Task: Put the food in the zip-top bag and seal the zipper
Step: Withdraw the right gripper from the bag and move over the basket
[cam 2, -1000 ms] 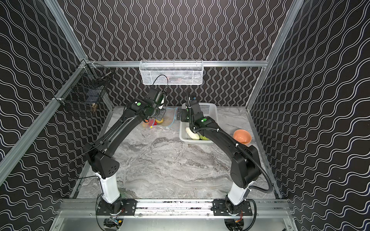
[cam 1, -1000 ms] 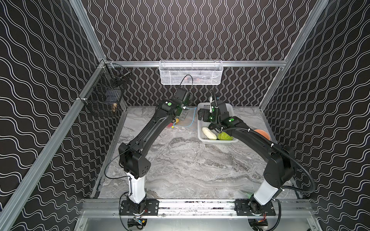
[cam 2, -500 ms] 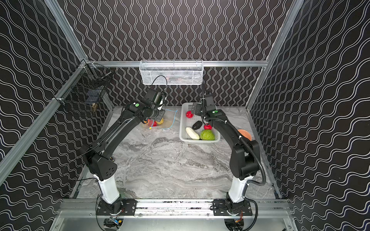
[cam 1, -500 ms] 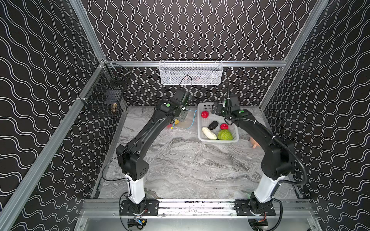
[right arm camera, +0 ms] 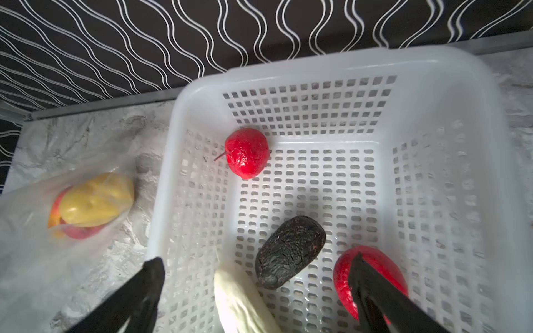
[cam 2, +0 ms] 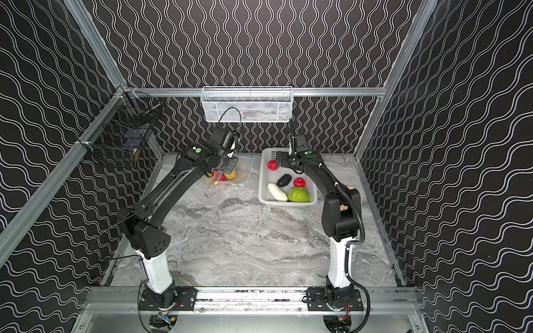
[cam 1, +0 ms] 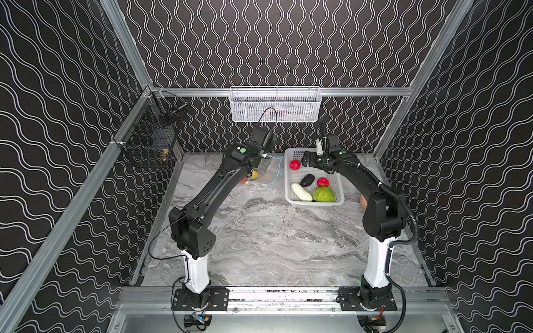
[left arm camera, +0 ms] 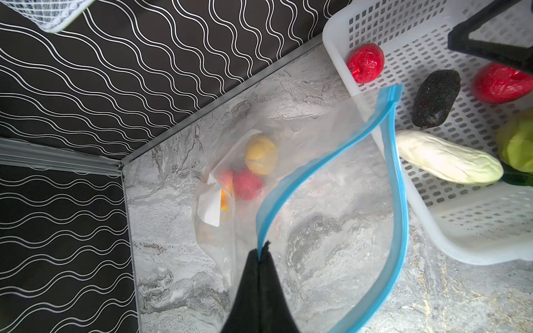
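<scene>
Lying at the near end of the basket (cam 1: 314,203) on the table (cam 1: 259,236), the green cabbage (cam 1: 324,194) and the white long vegetable (cam 1: 301,192) are sitting just beside each other. Beyond them, mid-basket, the dark oval (right arm camera: 290,250) and the near red piece (right arm camera: 372,271) are resting slightly apart. The far red piece (right arm camera: 247,152) is waiting alone at the basket's far end.

Above the basket's far half, the right hand (right arm camera: 256,259) is hovering with its fingers spread wide, gripping nothing. In its wrist view the oval is showing below the gap. The oval's long axis is slanting across the line between the fingers, and one finger is covering part of the near red piece.

Left of the basket, the left hand (left arm camera: 261,256) is pinching one lip of the zipper (left arm camera: 399,201). It is holding the mouth of the zip-top bag (cam 2: 245,170) open toward the basket. The yellow potato (left arm camera: 262,155), the bagged red piece (left arm camera: 247,184) and the yellow-orange fruit (left arm camera: 224,200) are lying inside. The right arm is nearer, so the pick is probably falling to it.
</scene>
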### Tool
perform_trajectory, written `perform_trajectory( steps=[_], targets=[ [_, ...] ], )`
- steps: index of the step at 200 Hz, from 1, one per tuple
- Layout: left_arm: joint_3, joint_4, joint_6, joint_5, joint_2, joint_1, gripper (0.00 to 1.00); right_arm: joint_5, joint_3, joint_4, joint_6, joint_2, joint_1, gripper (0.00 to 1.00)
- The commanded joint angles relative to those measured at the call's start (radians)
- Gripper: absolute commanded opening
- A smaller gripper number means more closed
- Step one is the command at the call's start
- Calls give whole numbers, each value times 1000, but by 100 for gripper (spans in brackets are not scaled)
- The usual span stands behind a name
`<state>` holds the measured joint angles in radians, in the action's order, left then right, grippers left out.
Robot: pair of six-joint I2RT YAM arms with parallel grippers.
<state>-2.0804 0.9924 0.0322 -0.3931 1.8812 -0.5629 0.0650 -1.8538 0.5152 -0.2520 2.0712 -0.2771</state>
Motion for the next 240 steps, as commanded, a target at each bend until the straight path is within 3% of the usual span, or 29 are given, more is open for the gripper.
perform_trajectory(
  steps=[1, 106, 184, 240],
  targets=[
    [-1, 2, -2, -4, 0, 0, 0, 26, -1, -20, 47, 12, 2, 99],
    [-15, 12, -6, 3, 23, 0, 0, 28, -141, -72, 97, 159, 10, 97],
    [-10, 4, -11, -2, 30, 0, 0, 89, -115, -205, 115, 191, 12, 93],
    [-12, 3, -11, -28, 29, 0, 0, 91, -179, -201, 93, 266, 14, 80]
  ],
)
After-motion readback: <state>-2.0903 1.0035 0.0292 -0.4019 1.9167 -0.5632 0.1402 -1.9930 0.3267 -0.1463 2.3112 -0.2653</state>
